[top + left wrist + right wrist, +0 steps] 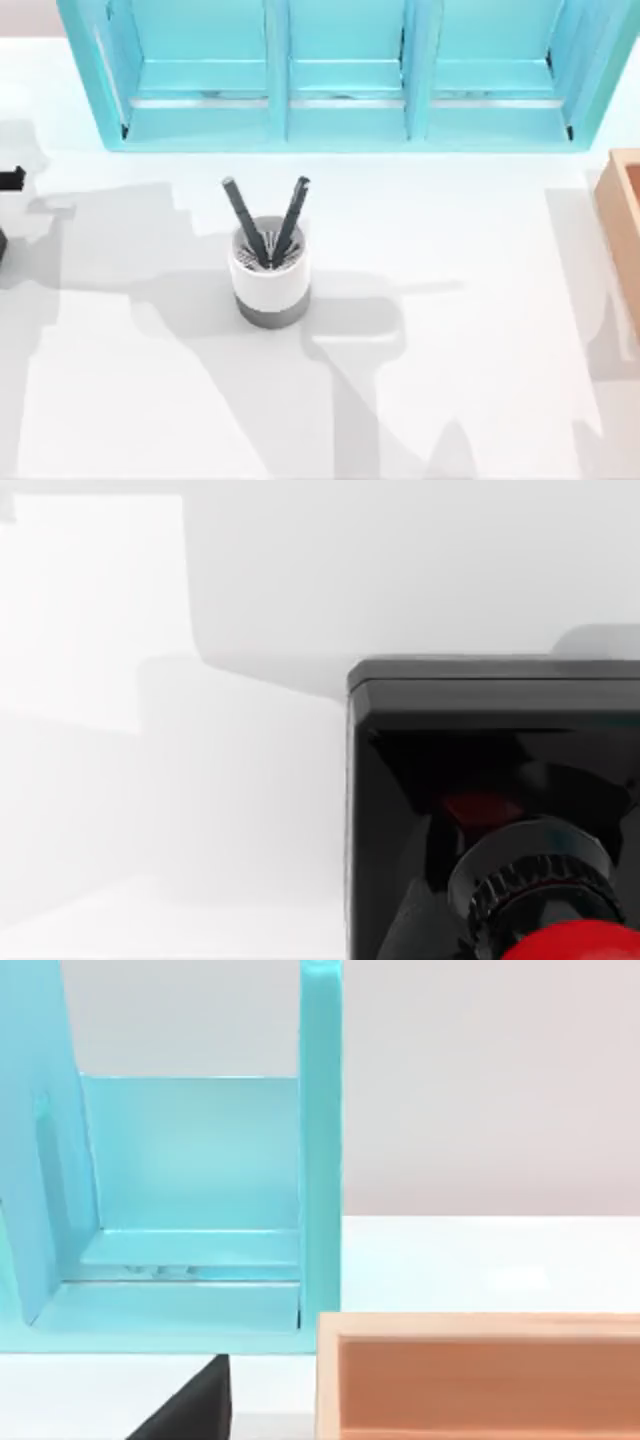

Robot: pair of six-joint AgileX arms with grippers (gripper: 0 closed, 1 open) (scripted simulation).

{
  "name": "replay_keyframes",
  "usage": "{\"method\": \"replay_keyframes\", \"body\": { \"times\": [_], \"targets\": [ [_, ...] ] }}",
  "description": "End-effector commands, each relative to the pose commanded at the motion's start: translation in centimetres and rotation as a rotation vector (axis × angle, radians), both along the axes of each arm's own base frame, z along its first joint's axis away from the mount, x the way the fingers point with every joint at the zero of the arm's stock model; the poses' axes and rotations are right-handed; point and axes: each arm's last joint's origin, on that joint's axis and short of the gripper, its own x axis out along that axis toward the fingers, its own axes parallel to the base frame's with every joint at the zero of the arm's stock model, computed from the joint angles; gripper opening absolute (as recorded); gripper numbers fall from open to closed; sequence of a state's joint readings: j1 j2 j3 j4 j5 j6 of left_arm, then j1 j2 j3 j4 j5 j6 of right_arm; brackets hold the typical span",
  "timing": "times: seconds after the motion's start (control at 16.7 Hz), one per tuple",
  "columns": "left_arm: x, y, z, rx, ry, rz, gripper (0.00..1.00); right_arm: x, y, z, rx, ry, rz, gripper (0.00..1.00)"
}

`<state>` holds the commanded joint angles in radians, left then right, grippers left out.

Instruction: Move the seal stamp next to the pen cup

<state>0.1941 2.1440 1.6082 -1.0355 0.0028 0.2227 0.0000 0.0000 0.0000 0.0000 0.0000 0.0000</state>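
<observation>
While the pen cup (270,280) stands mid-table with two pens in a V, my left wrist view has the seal stamp (495,820) up close — red knob cut off, grip on it hard to tell; the top view has the wooden box (625,225) cut off at right.

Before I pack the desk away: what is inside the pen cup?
Two dark pens stand in the pen cup, leaning apart in a V. A dark mesh shows around them; the cup wall hides their lower ends.
</observation>
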Motion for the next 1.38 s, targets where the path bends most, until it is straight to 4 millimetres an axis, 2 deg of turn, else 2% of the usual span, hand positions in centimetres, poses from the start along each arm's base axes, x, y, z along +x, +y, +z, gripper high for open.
{"method": "replay_keyframes", "body": {
  "times": [0.24,0.36,0.48,0.6,0.84,0.96,1.38],
  "targets": [
    [0.0,-0.1,0.1,-0.001,-0.001,-0.002,0.00,0.0,0.0,0.0,0.000,0.000,0.000,1.00],
    [0.5,-1.3,1.0,-0.002,-0.001,-0.006,0.00,0.0,0.0,0.0,0.000,0.000,0.000,1.00],
    [1.2,-3.5,3.1,-0.003,-0.005,-0.009,0.00,0.0,0.0,0.0,0.000,0.000,0.000,1.00],
    [1.6,-6.3,6.0,-0.004,0.004,-0.008,0.00,0.0,0.0,0.0,0.000,0.000,0.000,1.00],
    [0.6,-11.9,11.8,0.000,0.015,-0.004,0.00,0.0,0.0,0.0,0.000,0.000,0.000,1.00],
    [-0.1,-13.6,13.6,0.000,0.003,-0.002,0.00,0.0,0.0,0.0,0.000,0.000,0.000,1.00],
    [-0.5,-14.4,14.1,-0.001,-0.009,-0.002,0.00,0.0,0.0,0.0,0.000,0.000,0.000,1.00]
  ]
}}
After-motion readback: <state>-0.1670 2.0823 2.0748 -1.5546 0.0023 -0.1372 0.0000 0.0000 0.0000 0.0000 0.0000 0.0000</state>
